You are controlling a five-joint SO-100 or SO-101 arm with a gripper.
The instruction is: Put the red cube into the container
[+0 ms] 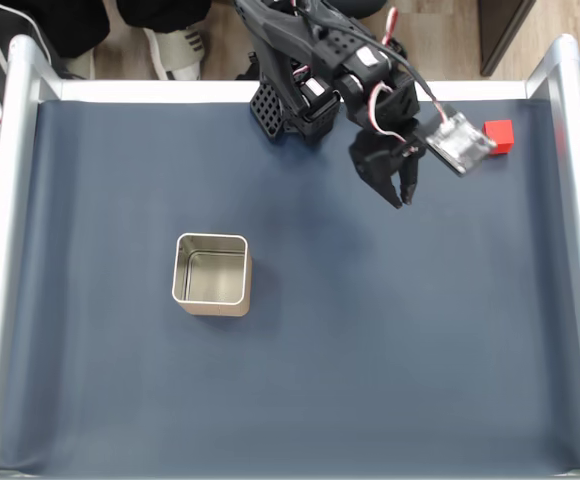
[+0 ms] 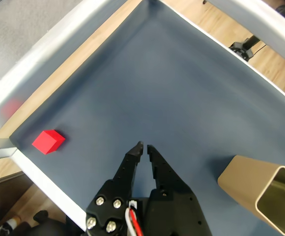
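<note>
The red cube (image 1: 499, 136) rests on the dark blue mat close to the back right corner in the fixed view, beside the wrist camera's clear mount. My gripper (image 1: 401, 196) hangs over the mat to the cube's left and a little nearer the front, shut with nothing between its black fingers. The wrist view has the red cube (image 2: 48, 141) left of my gripper (image 2: 144, 146), near the metal rail. The container (image 1: 213, 306), a square silver-beige tin, stands upright and empty left of centre, far from the cube. The wrist view has the container (image 2: 253, 182) at the lower right.
Raised aluminium rails (image 1: 8, 250) border the mat (image 1: 390, 350) on the left, back and right. The arm's black base (image 1: 280, 100) sits at the back middle. A person's shoes (image 1: 175, 50) stand on the wooden floor beyond the back rail.
</note>
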